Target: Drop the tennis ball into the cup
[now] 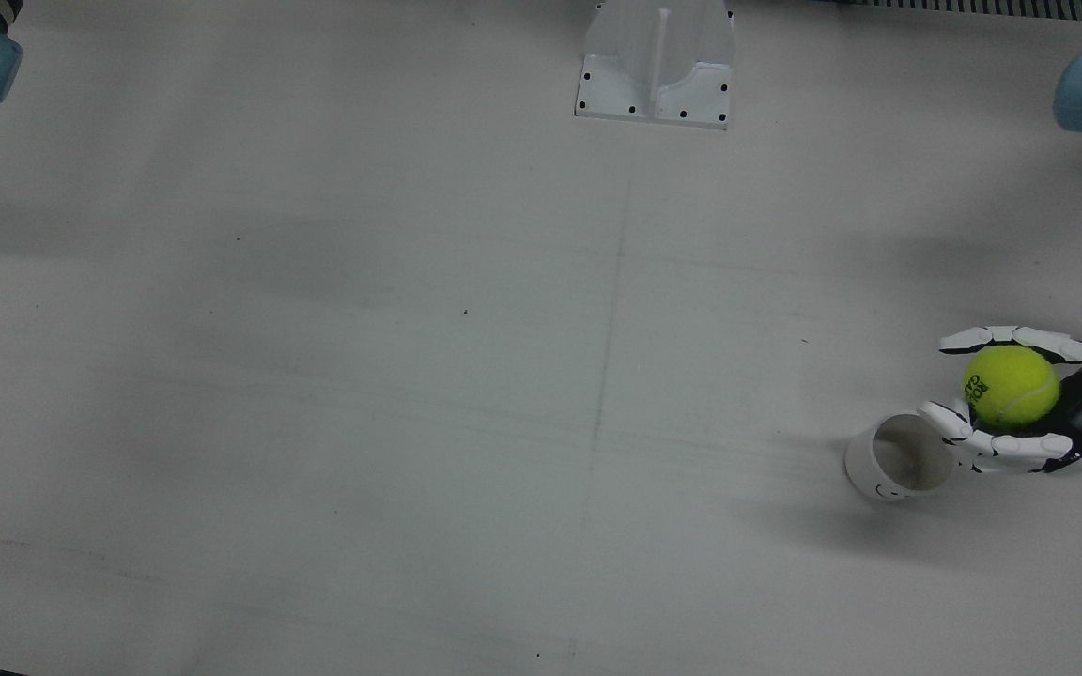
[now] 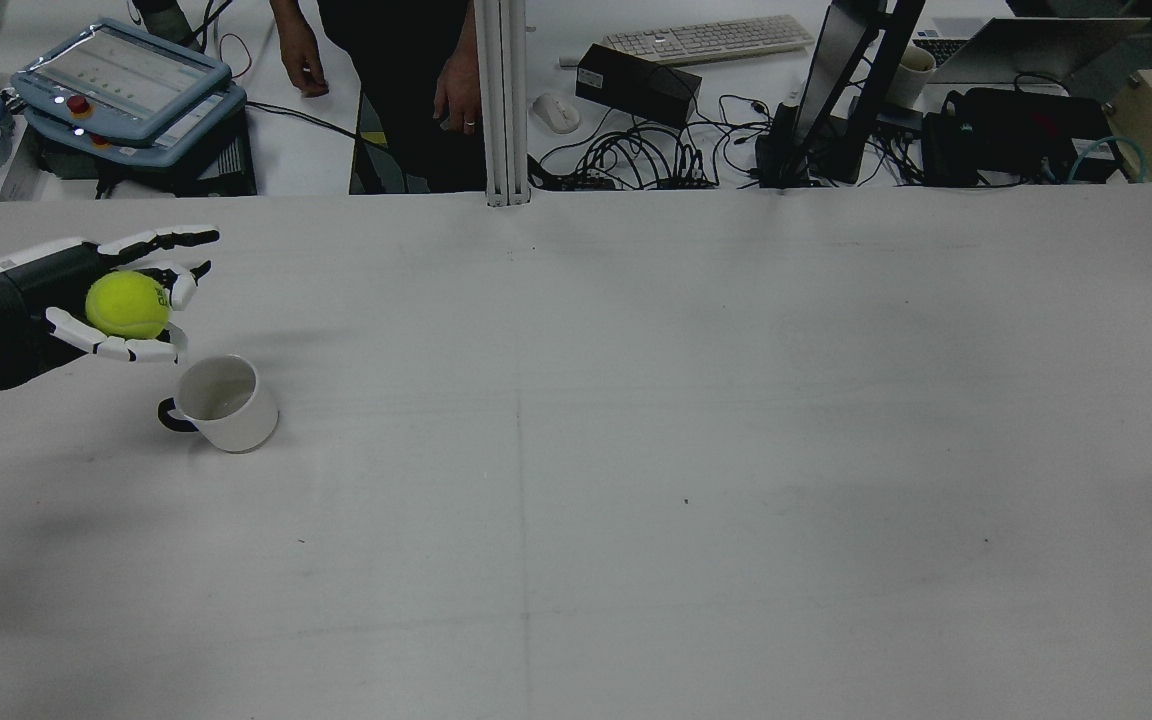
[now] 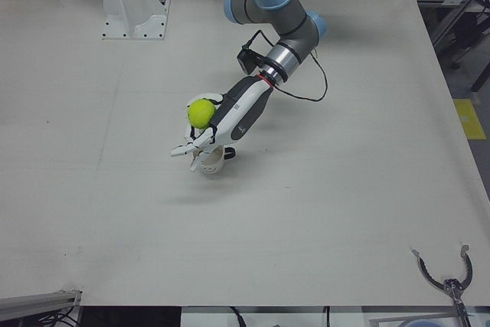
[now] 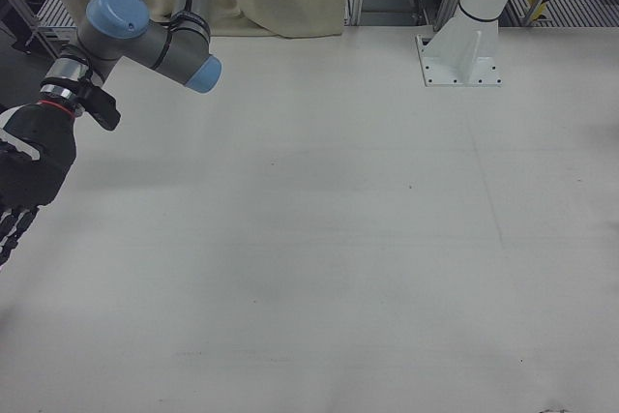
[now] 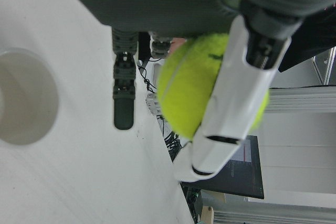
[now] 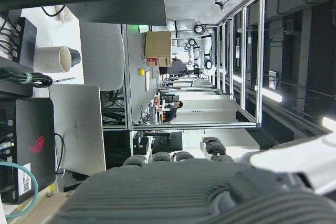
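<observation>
A yellow-green tennis ball sits in my left hand, whose fingers curl around it. The hand is held above the table, just beside and slightly behind a white cup with a dark handle. The cup stands upright and empty. The rear view shows the ball up and left of the cup. In the left-front view the ball is above the cup. My right hand hangs at the right side of the table, empty with its fingers stretched out.
A white arm pedestal is bolted at the table's robot-side edge. Beyond the far edge in the rear view stand a person, a teach pendant, a keyboard and cables. A metal tool lies at one table corner.
</observation>
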You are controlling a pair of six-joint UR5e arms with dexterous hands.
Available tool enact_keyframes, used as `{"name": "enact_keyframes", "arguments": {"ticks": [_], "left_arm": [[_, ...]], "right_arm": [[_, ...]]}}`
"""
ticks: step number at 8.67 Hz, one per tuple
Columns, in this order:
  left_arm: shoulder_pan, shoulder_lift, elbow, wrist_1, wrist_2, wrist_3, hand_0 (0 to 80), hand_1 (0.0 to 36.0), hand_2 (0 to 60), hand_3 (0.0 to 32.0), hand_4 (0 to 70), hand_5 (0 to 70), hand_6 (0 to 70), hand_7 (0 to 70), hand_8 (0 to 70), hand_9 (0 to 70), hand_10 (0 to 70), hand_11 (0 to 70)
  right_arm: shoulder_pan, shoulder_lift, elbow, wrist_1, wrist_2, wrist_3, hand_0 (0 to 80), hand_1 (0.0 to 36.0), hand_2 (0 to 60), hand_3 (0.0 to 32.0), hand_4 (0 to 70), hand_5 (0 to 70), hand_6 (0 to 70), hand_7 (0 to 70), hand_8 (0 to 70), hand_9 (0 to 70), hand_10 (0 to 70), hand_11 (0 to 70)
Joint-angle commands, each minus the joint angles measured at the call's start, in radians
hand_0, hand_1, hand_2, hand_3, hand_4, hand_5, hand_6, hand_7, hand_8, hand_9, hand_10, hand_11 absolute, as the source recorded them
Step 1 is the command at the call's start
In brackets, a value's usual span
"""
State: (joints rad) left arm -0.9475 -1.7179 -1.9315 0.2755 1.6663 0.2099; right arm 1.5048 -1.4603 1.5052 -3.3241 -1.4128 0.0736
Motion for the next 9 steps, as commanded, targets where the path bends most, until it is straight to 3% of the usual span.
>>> {"name": "enact_keyframes", "arguments": {"ticks": [1,6,7,9], "left_arm": [[0.001,0.020,0.012,-0.031,0.000,0.003,80.0,36.0,45.6,0.0,13.3,15.7,7.4,8.8,8.6,10.2,9.5,18.5],[-0.013,0.018,0.007,-0.038,0.007,-0.006,80.0,36.0,48.8,0.0,9.1,15.6,6.7,6.1,6.0,6.3,8.2,16.8],[-0.113,0.014,-0.007,-0.015,0.016,0.003,80.0,36.0,49.1,0.0,8.8,15.5,6.6,5.8,5.8,6.0,8.1,16.6],[-0.360,0.001,0.044,0.011,0.035,0.032,80.0,36.0,53.8,0.0,4.2,15.8,6.3,4.8,4.2,3.6,8.8,17.7]], "right_arm": [[0.000,0.000,0.000,0.000,0.000,0.000,0.0,0.0,0.0,0.0,0.0,0.0,0.0,0.0,0.0,0.0,0.0,0.0],[0.000,0.000,0.001,0.000,0.000,0.000,0.0,0.0,0.0,0.0,0.0,0.0,0.0,0.0,0.0,0.0,0.0,0.0],[0.000,0.000,0.001,0.000,0.000,0.000,0.0,0.0,0.0,0.0,0.0,0.0,0.0,0.0,0.0,0.0,0.0,0.0],[0.000,0.000,0.003,0.000,0.000,0.000,0.0,0.0,0.0,0.0,0.0,0.0,0.0,0.0,0.0,0.0,0.0,0.0]]}}
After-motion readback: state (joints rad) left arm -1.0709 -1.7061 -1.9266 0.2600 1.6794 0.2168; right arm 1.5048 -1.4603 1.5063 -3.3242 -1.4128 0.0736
